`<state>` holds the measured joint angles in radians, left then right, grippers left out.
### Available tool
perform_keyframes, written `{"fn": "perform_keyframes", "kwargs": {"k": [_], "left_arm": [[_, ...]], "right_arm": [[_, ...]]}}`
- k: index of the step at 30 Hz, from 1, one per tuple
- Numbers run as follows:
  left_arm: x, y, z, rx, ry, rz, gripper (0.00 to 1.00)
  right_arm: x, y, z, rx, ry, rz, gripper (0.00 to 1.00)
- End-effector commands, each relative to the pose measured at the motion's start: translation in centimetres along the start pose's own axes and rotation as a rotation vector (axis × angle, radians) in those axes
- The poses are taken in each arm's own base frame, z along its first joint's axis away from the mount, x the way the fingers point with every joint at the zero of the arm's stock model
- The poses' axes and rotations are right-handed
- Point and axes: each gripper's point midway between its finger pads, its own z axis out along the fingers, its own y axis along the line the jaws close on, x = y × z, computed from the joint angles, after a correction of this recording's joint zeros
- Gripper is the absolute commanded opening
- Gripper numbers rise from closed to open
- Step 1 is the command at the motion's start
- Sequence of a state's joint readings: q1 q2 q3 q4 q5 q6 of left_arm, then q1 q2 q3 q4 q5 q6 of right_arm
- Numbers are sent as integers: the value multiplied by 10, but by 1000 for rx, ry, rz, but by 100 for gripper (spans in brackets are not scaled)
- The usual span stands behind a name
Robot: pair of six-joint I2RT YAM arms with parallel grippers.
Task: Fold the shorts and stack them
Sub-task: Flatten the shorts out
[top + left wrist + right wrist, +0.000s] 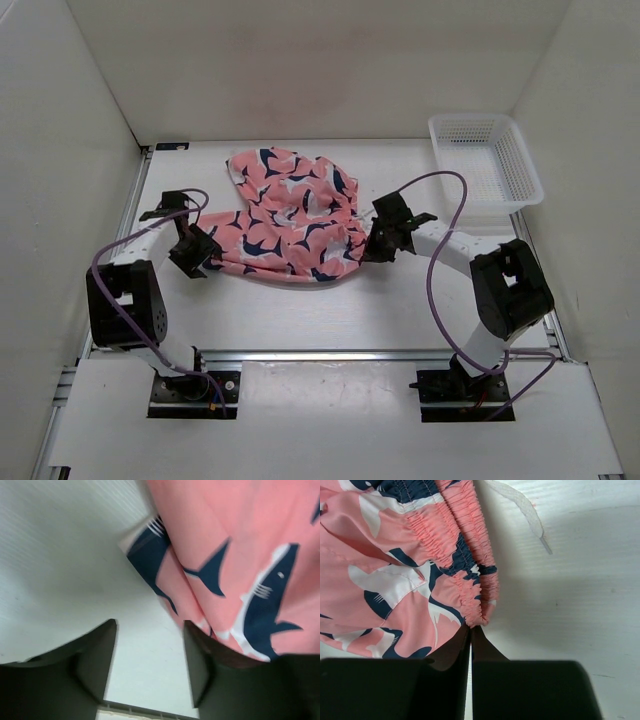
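Folding has barely begun, I'd say. The salmon-pink fabric shorts printed with navy-and-white sharks (pixel 290 215) lie in a rumpled, unfolded heap on the middle of the counter, toward its far edge. No neat fold shows and nothing is stacked, so flattening, folding and placing are all left to do. The white plastic mesh basket (pixel 528 165) sits apart in the far right corner.

The right gripper (pixel 471 630) has its jaws pressed together on the end of the gathered elastic waistband (the white drawstring (pixel 520 505) trails loose on the counter beyond).

The left gripper (pixel 150 630) is spread, with bare counter between its jaws. The hem of the shorts (pixel 240 555) lies against the inner finger (pixel 197 665) and is not yet between the two.
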<state>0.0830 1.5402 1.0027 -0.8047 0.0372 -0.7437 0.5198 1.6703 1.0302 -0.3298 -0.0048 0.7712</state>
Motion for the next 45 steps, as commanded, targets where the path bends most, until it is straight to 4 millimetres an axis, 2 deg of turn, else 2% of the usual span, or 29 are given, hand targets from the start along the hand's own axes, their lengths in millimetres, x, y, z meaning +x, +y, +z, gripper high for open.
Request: {"fn": "perform_keyframes", "kwargs": {"k": [1,4,9,14,15,19,22,23,24,25,26,27,28,30,31,32,33,34,35,37,38,39,40,41,42,43,44,45], "left_arm": [[-9,8,13,-9,12,-33,70],[-19,5,21,-3,16,-19,70],[-21,1,35,-14,47,-21,70],[-14,4,46,-44,80,-11,46],[-14,4,46,-45,80,-11,36],[-22,4,49,-66,58,-19,10],[-31,-4,45,-47,34,-18,10],[-36,-8,41,-33,18,-8,10],[-50,-21,24,4,-25,-5,10],[-58,-28,18,22,-46,-4,10],[-69,-35,10,40,-83,6,10],[-80,-42,2,54,-116,7,10],[-99,-61,-12,97,-151,28,10],[-120,-80,-31,147,-177,33,10],[-131,-90,-44,168,-202,35,10],[-151,-109,-77,214,-260,39,10],[-160,-117,-96,241,-294,41,10],[-166,-124,-116,269,-329,43,10],[-173,-139,-154,336,-390,58,10],[-169,-141,-183,369,-411,75,10],[-165,-139,-204,393,-446,87,10],[-159,-137,-208,401,-442,90,10],[-154,-132,-211,399,-444,100,10],[-140,-119,-208,383,-430,112,10],[-128,-113,-201,371,-406,118,10],[-118,-104,-192,350,-384,127,10],[-107,-96,-184,343,-360,128,10],[-82,-73,-161,294,-300,133,12]], "right_arm": [[1,-6,-9,21,-16,-37,0],[-1,-10,-15,39,-30,-50,0],[2,-16,-18,51,-33,-59,0],[2,-16,-18,51,-33,-59,0],[-1,-18,-18,54,-36,-51,0],[-2,-17,-20,55,-36,-61,0],[-6,-16,-24,58,-49,-76,0],[-13,-13,-28,58,-66,-97,0],[-34,-3,-37,41,-113,-133,0],[-33,-4,-34,47,-107,-133,0],[-51,-5,-37,46,-135,-129,0],[-75,9,-49,26,-176,-164,0],[-89,12,-46,34,-181,-176,0],[-128,19,-56,35,-229,-178,0],[-158,38,-70,12,-261,-181,0],[-178,39,-81,13,-291,-170,0],[-191,49,-92,-16,-317,-168,0],[-211,68,-115,-59,-388,-183,0],[-221,69,-125,-67,-417,-176,0],[-227,78,-148,-94,-460,-179,0],[-224,76,-150,-94,-460,-179,0],[-221,77,-162,-103,-475,-180,0],[-217,70,-162,-86,-474,-167,0],[-201,58,-149,-42,-439,-155,0],[-195,53,-157,-40,-455,-153,0],[-182,47,-153,-22,-437,-148,0],[-159,22,-131,33,-377,-134,0],[-147,18,-138,31,-388,-123,0]]}}
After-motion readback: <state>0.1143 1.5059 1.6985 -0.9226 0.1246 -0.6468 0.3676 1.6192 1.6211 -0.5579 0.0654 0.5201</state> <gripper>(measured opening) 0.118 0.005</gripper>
